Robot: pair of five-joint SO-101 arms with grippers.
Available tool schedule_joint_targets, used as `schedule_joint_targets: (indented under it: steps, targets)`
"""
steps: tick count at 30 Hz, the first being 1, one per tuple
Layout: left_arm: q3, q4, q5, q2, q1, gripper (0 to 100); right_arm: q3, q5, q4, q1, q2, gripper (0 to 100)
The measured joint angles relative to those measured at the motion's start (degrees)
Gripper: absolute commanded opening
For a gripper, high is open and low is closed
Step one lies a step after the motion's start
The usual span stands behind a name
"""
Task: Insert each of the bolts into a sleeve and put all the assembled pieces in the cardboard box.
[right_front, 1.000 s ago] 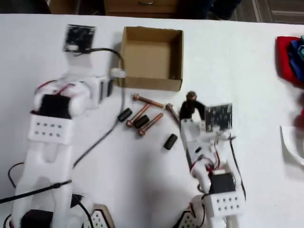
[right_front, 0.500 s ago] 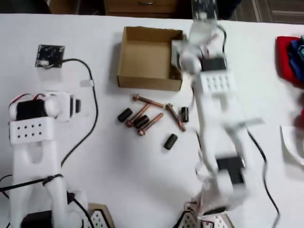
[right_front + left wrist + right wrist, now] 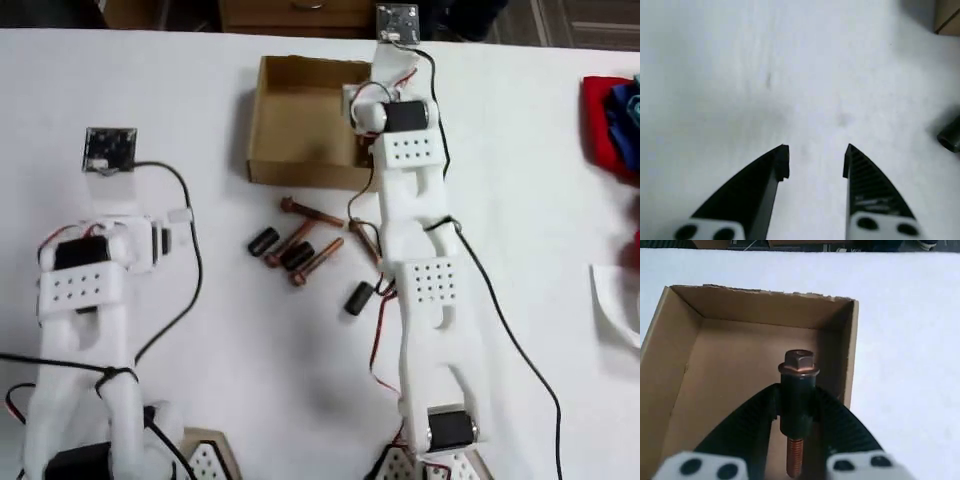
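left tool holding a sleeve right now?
No, the left tool is open and holds nothing; a black sleeve lies on the table apart from it.

— What sort of place is this?
— A robotics lab or hobby workbench. A white table carries the left arm and right arm, both white plastic with bare wires, beside loose copper bolts and a cardboard box.
— And behind?
— A wooden cabinet along the far edge.
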Motion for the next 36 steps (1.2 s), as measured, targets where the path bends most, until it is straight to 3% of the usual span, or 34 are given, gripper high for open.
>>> schedule_joint_targets:
  steps: [9, 24, 31, 36]
  targets:
    - [8.1, -13.2, 0.0, 0.0, 0.0, 20, -0.6, 1.0, 6.5, 0.0, 0.3, 2.2]
    - [8.3, -13.8, 0.0, 0.0, 0.0, 20, -1.1, 1.1, 6.2, -0.2, 9.1, 2.9]
    - [8.3, -13.8, 0.0, 0.0, 0.0, 20, -1.9, 1.0, 4.7, -0.3, 9.3, 24.7]
    - [8.4, -13.8, 0.0, 0.0, 0.0, 20, -5.2, 1.0, 4.7, -0.4, 9.0, 20.5]
